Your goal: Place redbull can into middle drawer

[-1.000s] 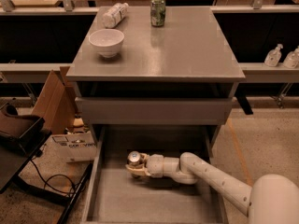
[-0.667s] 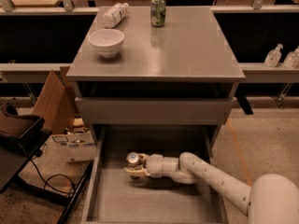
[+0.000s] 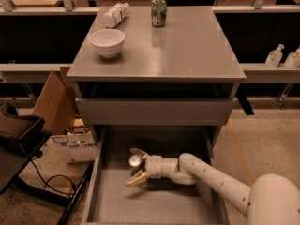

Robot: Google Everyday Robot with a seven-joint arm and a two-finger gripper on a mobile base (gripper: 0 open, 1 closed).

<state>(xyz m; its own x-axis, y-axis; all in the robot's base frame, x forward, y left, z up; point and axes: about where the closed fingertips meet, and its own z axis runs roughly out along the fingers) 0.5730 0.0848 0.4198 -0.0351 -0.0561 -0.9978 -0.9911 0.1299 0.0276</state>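
Observation:
The redbull can (image 3: 135,161) stands in the open middle drawer (image 3: 154,203), near its back left; I see mainly its shiny silver top. My gripper (image 3: 136,166) reaches into the drawer from the right. It is open, with one tan finger (image 3: 138,152) behind the can and the other (image 3: 136,178) in front of it. The can sits between the fingers, and I cannot tell whether either finger still touches it.
On the cabinet top stand a short green can (image 3: 159,11) and a white bowl (image 3: 107,41), with a plastic bottle (image 3: 115,14) lying on its side. A shut drawer front (image 3: 154,111) hangs above the open drawer. Cardboard boxes (image 3: 54,100) and cables lie left; bottles (image 3: 274,56) stand right.
The gripper's fingers have spread apart around the can; before, they were closer together on it. The can and the arm have stayed in about the same place.

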